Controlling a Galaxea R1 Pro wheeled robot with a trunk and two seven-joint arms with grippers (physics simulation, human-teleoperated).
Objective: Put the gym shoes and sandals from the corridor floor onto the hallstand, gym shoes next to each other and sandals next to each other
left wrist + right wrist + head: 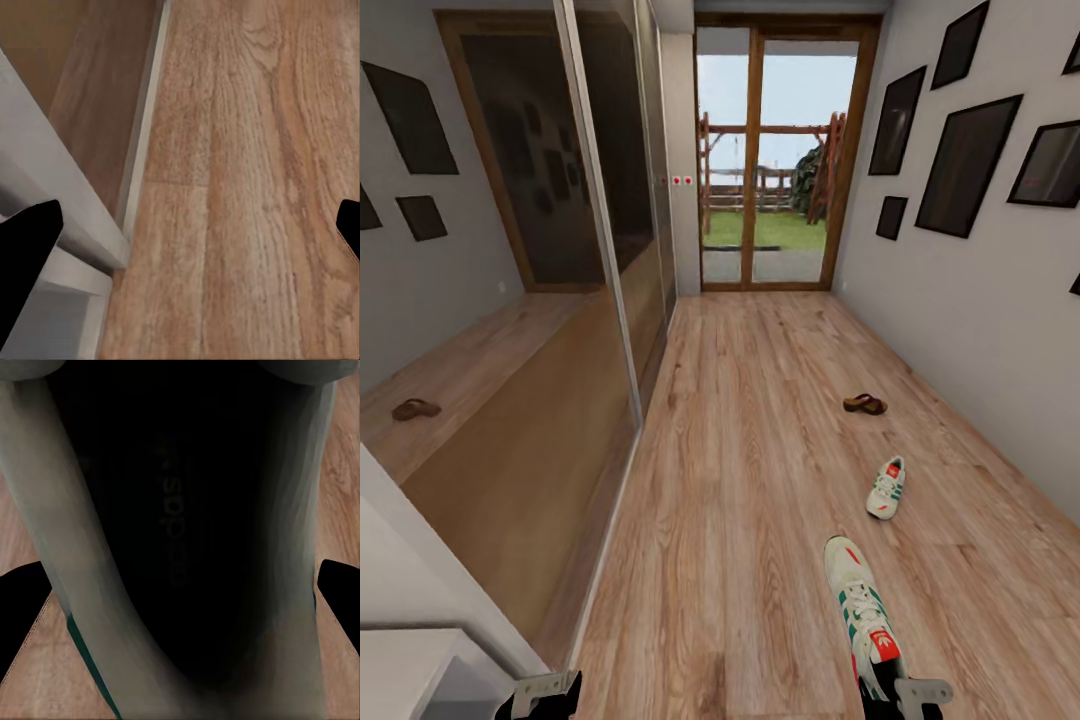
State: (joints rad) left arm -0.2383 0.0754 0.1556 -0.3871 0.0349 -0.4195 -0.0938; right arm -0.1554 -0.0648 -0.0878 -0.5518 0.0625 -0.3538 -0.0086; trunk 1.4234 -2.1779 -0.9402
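1. The corridor floor [760, 480] is light brown wood plank with clear grain and knots and a soft satin sheen.
2. The near gym shoe [860, 610] looks like white matt cloth or leather, with green stripes, a red-orange patch and woven laces.
3. In the right wrist view its inside [180, 532] is dark and matt, with a faint printed brand name; the rim is pale and smooth.
4. The far gym shoe [886, 488] has the same finish.
5. The sandal [864, 404] looks like dark brown leather.
6. The sliding wardrobe doors [520, 330] are glossy mirror in pale metal-looking frames.
7. The glazed door's frame [753, 150] is warm brown wood.
8. The hallstand [52, 187] is smooth, matt pale grey.
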